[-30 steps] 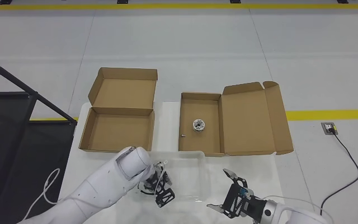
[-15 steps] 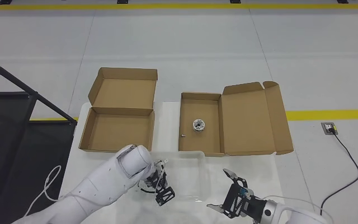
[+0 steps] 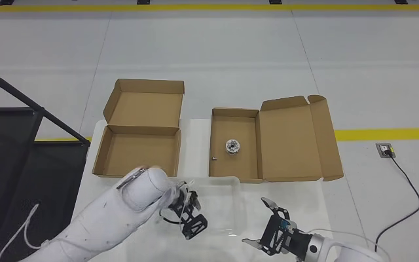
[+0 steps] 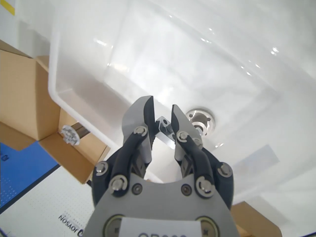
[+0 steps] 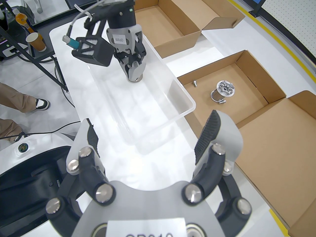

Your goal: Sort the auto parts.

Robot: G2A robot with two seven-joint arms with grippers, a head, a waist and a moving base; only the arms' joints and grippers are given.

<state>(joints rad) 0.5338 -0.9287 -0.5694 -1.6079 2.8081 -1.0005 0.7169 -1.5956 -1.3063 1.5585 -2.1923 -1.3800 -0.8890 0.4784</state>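
With one round housing (image 3: 232,145) already in the right cardboard box (image 3: 222,131), the left claw (image 4: 163,122) is pinched on a small metal block (image 4: 165,131) inside the clear bin (image 4: 51,87), a flanged ring (image 4: 201,120) lifted along with it, while the right claw (image 5: 152,124) gapes wide, unloaded.

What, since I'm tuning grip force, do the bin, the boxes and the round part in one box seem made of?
Bin: probably clear glossy plastic; see-through walls with glints. Boxes: matte brown cardboard, with folded flaps. Round part: likely bare metal, silvery with a dull shine.
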